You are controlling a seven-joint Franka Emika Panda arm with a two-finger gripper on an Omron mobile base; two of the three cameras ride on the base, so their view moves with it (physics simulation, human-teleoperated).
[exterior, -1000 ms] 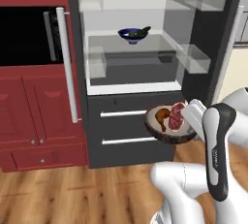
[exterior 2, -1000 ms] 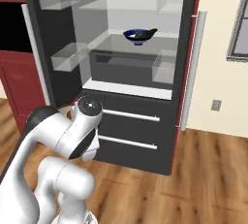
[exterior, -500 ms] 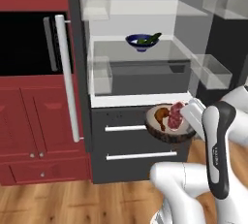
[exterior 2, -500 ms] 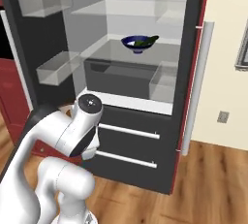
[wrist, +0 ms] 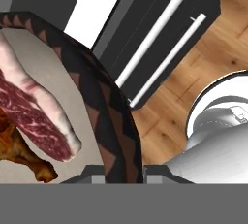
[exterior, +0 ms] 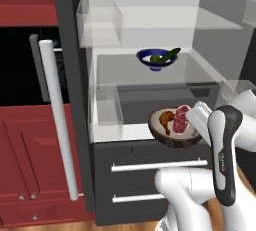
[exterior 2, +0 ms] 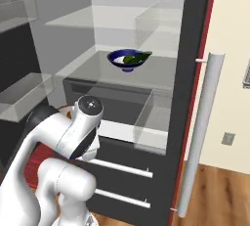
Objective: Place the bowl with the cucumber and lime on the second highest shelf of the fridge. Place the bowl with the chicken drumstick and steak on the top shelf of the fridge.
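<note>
Gripper (wrist: 118, 172): clamped on rim of brown bowl (exterior: 175, 136), rim pinched between the two dark tips in hand view.
Brown bowl: held in air in front of open fridge (exterior: 70, 75), above the drawers (exterior: 155, 165), level with the white floor of the fridge interior.
Steak (exterior: 181, 118): in brown bowl, lying beside drumstick.
Drumstick (exterior: 167, 120): in brown bowl, left of steak in left base view.
Blue bowl (exterior: 157, 59): on glass shelf inside fridge, one shelf below top shelf (exterior: 150, 19).
Cucumber (exterior: 167, 55): in blue bowl, poking over right rim.
Lime (exterior: 156, 59): in blue bowl, beside cucumber.
Handle (exterior: 59, 125): upright silver bar, left of fridge opening.
Floor (wrist: 193, 72): wood, below drawers.
</note>
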